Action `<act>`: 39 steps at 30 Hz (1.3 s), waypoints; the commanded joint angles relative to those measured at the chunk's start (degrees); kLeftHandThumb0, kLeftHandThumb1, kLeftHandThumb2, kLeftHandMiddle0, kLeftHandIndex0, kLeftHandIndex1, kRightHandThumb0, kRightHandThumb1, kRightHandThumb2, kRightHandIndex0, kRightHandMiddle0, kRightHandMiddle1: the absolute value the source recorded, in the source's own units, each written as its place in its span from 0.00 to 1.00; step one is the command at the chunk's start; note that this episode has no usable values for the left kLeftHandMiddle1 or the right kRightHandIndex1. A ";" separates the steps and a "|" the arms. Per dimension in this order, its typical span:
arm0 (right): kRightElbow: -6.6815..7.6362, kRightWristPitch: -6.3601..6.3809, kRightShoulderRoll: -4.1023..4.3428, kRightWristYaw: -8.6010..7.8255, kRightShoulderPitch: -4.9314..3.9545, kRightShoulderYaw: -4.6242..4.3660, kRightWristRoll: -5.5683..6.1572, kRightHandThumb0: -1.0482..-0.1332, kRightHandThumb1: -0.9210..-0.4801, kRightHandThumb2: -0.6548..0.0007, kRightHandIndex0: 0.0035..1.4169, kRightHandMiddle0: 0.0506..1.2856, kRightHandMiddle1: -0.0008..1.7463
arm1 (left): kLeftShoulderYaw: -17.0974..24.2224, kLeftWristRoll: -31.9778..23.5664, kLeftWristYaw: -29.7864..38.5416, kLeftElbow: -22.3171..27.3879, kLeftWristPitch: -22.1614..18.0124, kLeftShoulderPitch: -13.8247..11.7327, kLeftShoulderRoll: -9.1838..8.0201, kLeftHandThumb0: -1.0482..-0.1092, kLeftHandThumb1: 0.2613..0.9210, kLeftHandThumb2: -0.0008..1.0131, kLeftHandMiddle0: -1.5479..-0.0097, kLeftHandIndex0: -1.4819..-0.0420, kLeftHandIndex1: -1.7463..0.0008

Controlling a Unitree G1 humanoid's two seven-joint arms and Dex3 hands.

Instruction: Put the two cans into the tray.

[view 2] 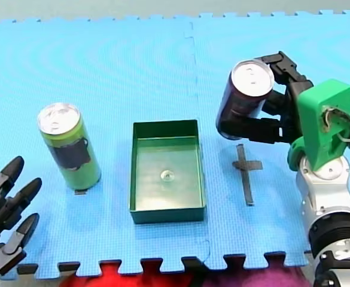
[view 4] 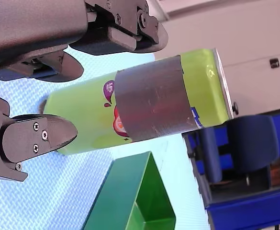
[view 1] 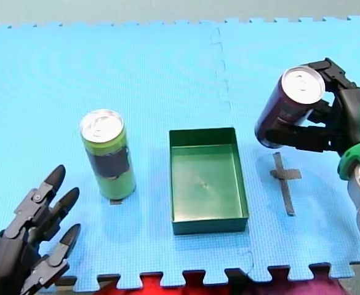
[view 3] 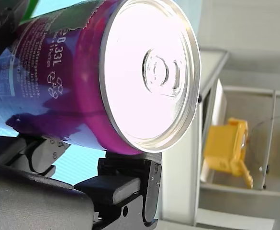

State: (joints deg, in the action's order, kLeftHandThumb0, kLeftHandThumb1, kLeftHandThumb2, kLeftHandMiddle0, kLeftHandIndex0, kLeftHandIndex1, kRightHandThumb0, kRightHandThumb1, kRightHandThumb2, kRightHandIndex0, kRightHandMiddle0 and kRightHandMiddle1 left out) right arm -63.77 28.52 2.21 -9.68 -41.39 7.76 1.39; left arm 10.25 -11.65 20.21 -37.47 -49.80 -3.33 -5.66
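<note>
- The right hand [view 1: 327, 117] grasps the purple can [view 1: 287, 107], fingers wrapped round its side, and holds it tilted in the air to the right of the tray [view 1: 209, 225], above a cross of dark tape [view 1: 284, 178].
- In the first wrist view the can's silver lid with its pull-tab faces the camera, and "0,33L" reads on the side (the other small print is illegible).
- The left hand [view 1: 35, 239] is free and grasps nothing, at the mat's near left corner.
- The green can [view 1: 109, 153] stands upright left of the tray, a dark band [view 1: 109, 165] around it.
- The tray is green, rectangular and straight-walled, with a small round mark mid-floor; both cans are outside it.
- Everything sits on a blue foam mat [view 1: 136, 74] with jigsaw edges.
</note>
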 commanded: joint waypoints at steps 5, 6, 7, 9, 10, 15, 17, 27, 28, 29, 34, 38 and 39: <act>3.51 -1.68 -0.72 -1.42 -1.47 -0.53 1.04 0.91 0.27 0.98 0.68 0.43 1.00 | -0.06 0.02 -0.26 -0.44 0.05 0.27 0.10 0.00 1.00 0.44 0.75 0.83 1.00; 4.26 -2.29 -0.73 -1.79 -1.63 -0.62 1.21 0.91 0.27 0.98 0.68 0.43 1.00 | -0.07 0.02 -0.27 -0.48 0.01 0.26 0.13 0.00 1.00 0.44 0.75 0.83 1.00; 5.09 -2.91 -0.78 -2.20 -1.75 -0.72 1.41 0.91 0.27 0.98 0.68 0.42 1.00 | -0.06 0.00 -0.27 -0.53 -0.03 0.25 0.15 0.00 1.00 0.44 0.75 0.83 1.00; 6.56 -3.75 -0.98 -2.97 -1.74 -0.89 1.79 0.91 0.27 0.98 0.68 0.42 1.00 | -0.04 -0.07 -0.25 -0.65 -0.09 0.25 0.17 0.00 1.00 0.44 0.75 0.83 1.00; 7.16 -4.01 -1.14 -3.45 -1.72 -0.94 2.04 0.91 0.27 0.98 0.68 0.42 1.00 | -0.01 -0.09 -0.24 -0.81 -0.13 0.32 0.17 0.00 1.00 0.44 0.75 0.83 1.00; 9.04 -5.55 -1.48 -5.58 -1.71 -1.48 2.86 0.92 0.27 0.98 0.68 0.42 1.00 | 0.08 -0.15 -0.19 -1.69 -0.40 0.74 0.20 0.00 1.00 0.43 0.75 0.83 1.00; 9.58 -5.63 -1.68 -5.62 -1.86 -1.91 2.57 0.92 0.26 0.98 0.68 0.42 1.00 | 0.08 -0.13 -0.18 -2.05 -0.54 0.94 0.22 0.00 1.00 0.43 0.75 0.83 1.00; 10.29 -5.36 -2.92 -4.67 -1.89 -2.73 2.25 0.93 0.26 0.98 0.67 0.41 1.00 | 0.14 -0.36 0.06 -2.51 -0.91 1.29 0.28 0.00 1.00 0.43 0.75 0.83 1.00; 10.31 -5.41 -3.04 -4.52 -1.92 -2.85 2.17 0.93 0.26 0.98 0.67 0.41 1.00 | 0.13 -0.36 0.04 -2.46 -0.92 1.28 0.30 0.00 1.00 0.43 0.75 0.83 1.00; 10.19 -5.56 -3.20 -4.45 -2.07 -2.98 2.14 0.94 0.26 0.99 0.67 0.41 1.00 | 0.13 -0.37 0.06 -2.46 -0.95 1.27 0.30 0.00 1.00 0.43 0.75 0.83 1.00; 10.16 -6.64 -4.74 -3.35 -2.59 -3.67 1.88 0.94 0.27 0.99 0.66 0.41 1.00 | 0.25 -0.52 0.17 -2.96 -1.14 1.48 0.30 0.00 1.00 0.43 0.75 0.83 1.00; 11.43 -7.91 -6.07 -2.27 -2.35 -4.61 1.48 0.95 0.27 0.99 0.66 0.41 1.00 | 0.46 -0.90 0.48 -3.34 -1.39 1.61 0.27 0.00 1.00 0.43 0.76 0.83 1.00; 11.56 -8.23 -6.24 -2.43 -2.36 -4.76 1.53 0.95 0.27 0.99 0.66 0.41 1.00 | 0.51 -0.97 0.54 -3.46 -1.43 1.68 0.26 0.00 1.00 0.42 0.76 0.83 1.00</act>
State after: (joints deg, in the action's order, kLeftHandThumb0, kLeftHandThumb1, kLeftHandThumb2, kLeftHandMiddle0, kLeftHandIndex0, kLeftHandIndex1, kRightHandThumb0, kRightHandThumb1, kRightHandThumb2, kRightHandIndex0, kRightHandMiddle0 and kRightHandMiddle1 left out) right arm -53.01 20.48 -3.84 -12.18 -43.06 3.15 2.72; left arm 10.50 -12.24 20.65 -40.66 -50.91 -1.89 -5.27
